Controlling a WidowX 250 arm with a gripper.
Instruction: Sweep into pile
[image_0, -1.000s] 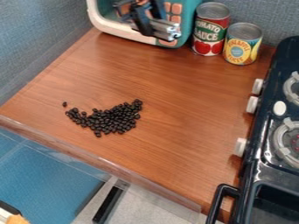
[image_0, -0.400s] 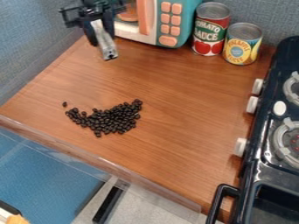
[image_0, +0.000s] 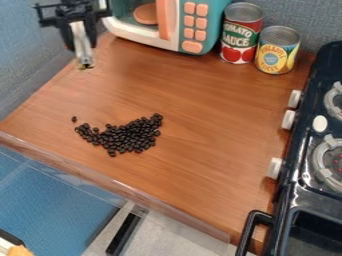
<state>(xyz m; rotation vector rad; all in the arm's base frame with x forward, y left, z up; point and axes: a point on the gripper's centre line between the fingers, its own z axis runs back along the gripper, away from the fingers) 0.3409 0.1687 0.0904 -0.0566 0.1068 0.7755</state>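
In the camera view, the gripper (image_0: 85, 65) hangs at the upper left, above the far left part of the brown counter (image_0: 207, 115) and well apart from the beans. Its two fingers look pressed together, with nothing pinched between them. The dark beans (image_0: 130, 136) lie left of the middle of the counter, bunched thickly on the right and thinning into a tail toward the left. One stray bean (image_0: 73, 119) sits just beyond that tail.

The step in hand seems to be lining up a sweep from the left. The gripper should come down outside the stray bean, tips just skimming the wood, then push slowly toward the thick part. A fast stroke could scatter beans, and a high one could pass over them. The narrow tips may let some slip round the sides, so short, overlapping strokes would serve best. Pushing toward the counter's front edge (image_0: 130, 192) risks spilling beans off.
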